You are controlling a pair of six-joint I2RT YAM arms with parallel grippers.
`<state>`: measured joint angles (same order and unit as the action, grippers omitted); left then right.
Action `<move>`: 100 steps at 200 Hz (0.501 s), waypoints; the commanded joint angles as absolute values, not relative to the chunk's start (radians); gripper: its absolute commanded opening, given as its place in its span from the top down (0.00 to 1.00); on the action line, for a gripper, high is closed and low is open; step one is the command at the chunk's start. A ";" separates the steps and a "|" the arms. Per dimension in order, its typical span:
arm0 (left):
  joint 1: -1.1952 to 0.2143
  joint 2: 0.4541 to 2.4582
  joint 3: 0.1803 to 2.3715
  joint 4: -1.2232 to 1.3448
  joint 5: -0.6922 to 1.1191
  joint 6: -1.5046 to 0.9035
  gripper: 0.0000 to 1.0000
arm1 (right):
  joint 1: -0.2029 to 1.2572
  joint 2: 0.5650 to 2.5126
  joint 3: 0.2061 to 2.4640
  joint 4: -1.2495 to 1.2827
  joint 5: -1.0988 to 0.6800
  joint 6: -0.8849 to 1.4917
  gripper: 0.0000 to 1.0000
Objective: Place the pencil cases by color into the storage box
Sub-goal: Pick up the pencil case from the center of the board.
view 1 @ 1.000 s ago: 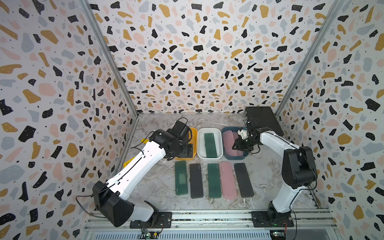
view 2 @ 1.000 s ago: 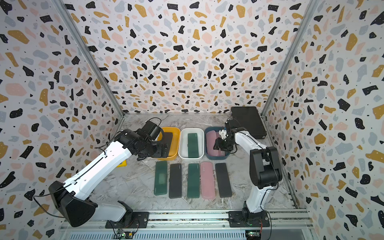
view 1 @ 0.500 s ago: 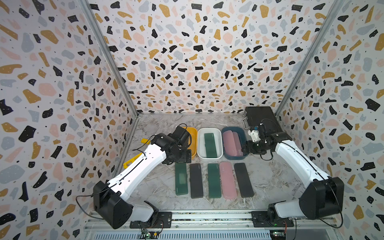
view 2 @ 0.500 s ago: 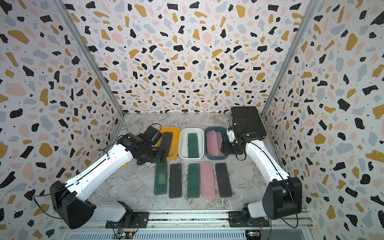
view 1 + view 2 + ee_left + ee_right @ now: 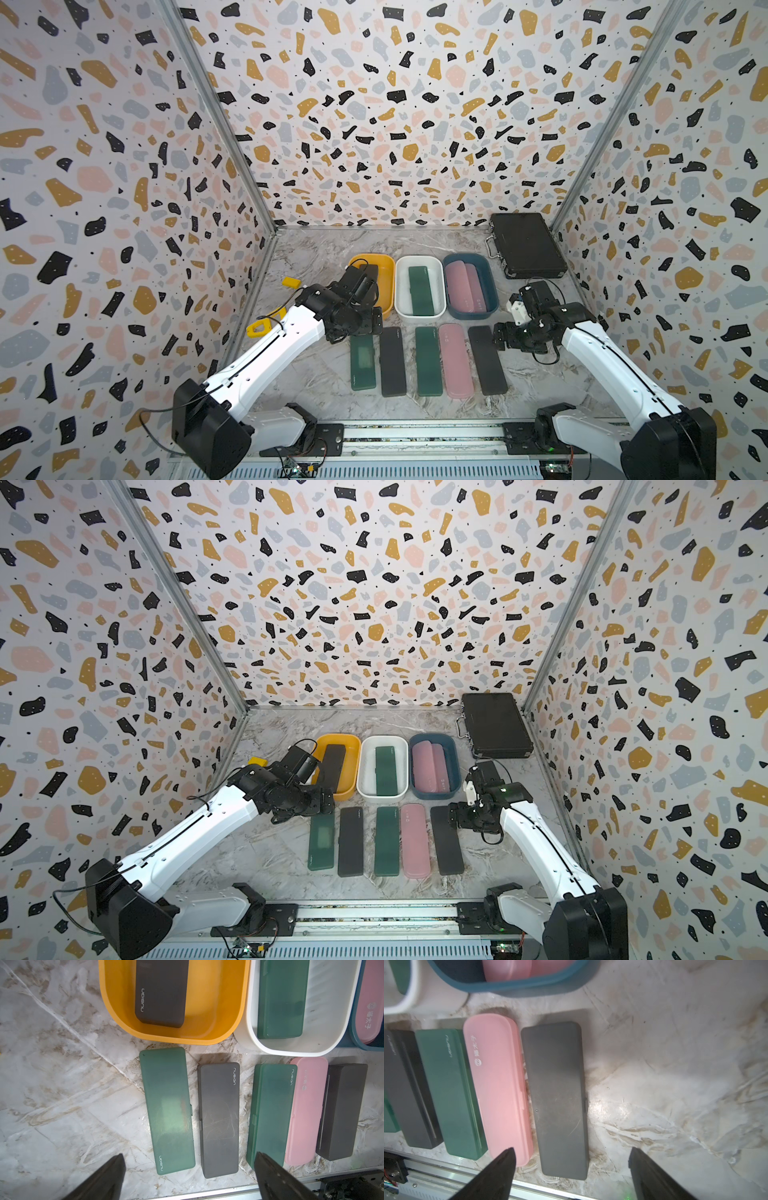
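Five pencil cases lie in a row on the marble: green (image 5: 363, 361), black (image 5: 392, 361), green (image 5: 428, 360), pink (image 5: 456, 360) and black (image 5: 487, 359). Behind them stand three storage boxes. The yellow one (image 5: 353, 766) holds a black case (image 5: 334, 766), the white one (image 5: 419, 258) a green case (image 5: 420, 291), the dark blue one (image 5: 492, 291) two pink cases (image 5: 465, 286). My left gripper (image 5: 190, 1157) hangs open and empty above the row's left end. My right gripper (image 5: 572, 1150) is open and empty over the rightmost black case (image 5: 556, 1093).
A large black briefcase (image 5: 525, 245) lies at the back right corner. Yellow plastic pieces (image 5: 259, 326) sit by the left wall. The metal rail (image 5: 415, 432) runs along the table's front edge, close to the near ends of the cases.
My right gripper has left a pink case in the blue box, opened, and drawn back to the row's right end. My left arm has pulled back from the yellow box towards the row.
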<state>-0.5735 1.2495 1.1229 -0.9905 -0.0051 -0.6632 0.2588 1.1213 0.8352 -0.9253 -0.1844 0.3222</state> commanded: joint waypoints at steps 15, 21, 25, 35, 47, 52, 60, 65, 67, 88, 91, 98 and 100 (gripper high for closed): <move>-0.578 1.226 1.092 -0.942 0.012 -0.686 0.00 | 0.314 1.167 0.823 -0.896 -0.144 0.361 0.04; -0.577 1.224 1.091 -0.940 0.013 -0.689 0.00 | 0.323 1.182 0.817 -0.887 -0.142 0.366 0.03; -0.577 1.223 1.089 -0.940 0.013 -0.689 0.00 | 0.330 1.191 0.813 -0.881 -0.139 0.370 0.02; -0.577 1.220 1.085 -0.936 0.014 -0.691 0.00 | 0.350 1.208 0.802 -0.863 -0.132 0.378 0.00; -0.577 1.217 1.083 -0.932 0.016 -0.694 0.00 | 0.369 1.227 0.791 -0.842 -0.119 0.386 0.00; -0.577 1.215 1.083 -0.931 0.016 -0.695 0.00 | 0.377 1.233 0.789 -0.839 -0.111 0.388 0.00; -0.577 1.215 1.083 -0.931 0.016 -0.695 0.00 | 0.386 1.241 0.788 -0.833 -0.098 0.392 0.00; -0.577 1.215 1.083 -0.930 0.016 -0.695 0.00 | 0.392 1.247 0.787 -0.832 -0.090 0.393 0.00; -0.577 1.216 1.084 -0.930 0.015 -0.695 0.00 | 0.394 1.249 0.787 -0.831 -0.087 0.392 0.00; -0.578 1.220 1.087 -0.926 0.020 -0.694 0.00 | 0.409 1.262 0.791 -0.827 -0.070 0.391 0.00; -0.578 1.220 1.089 -0.926 0.020 -0.695 0.00 | 0.410 1.263 0.791 -0.826 -0.069 0.390 0.00; -0.578 1.220 1.089 -0.926 0.020 -0.695 0.00 | 0.415 1.265 0.790 -0.820 -0.066 0.392 0.00; -0.577 1.220 1.089 -0.926 0.021 -0.695 0.00 | 0.417 1.267 0.790 -0.820 -0.066 0.392 0.00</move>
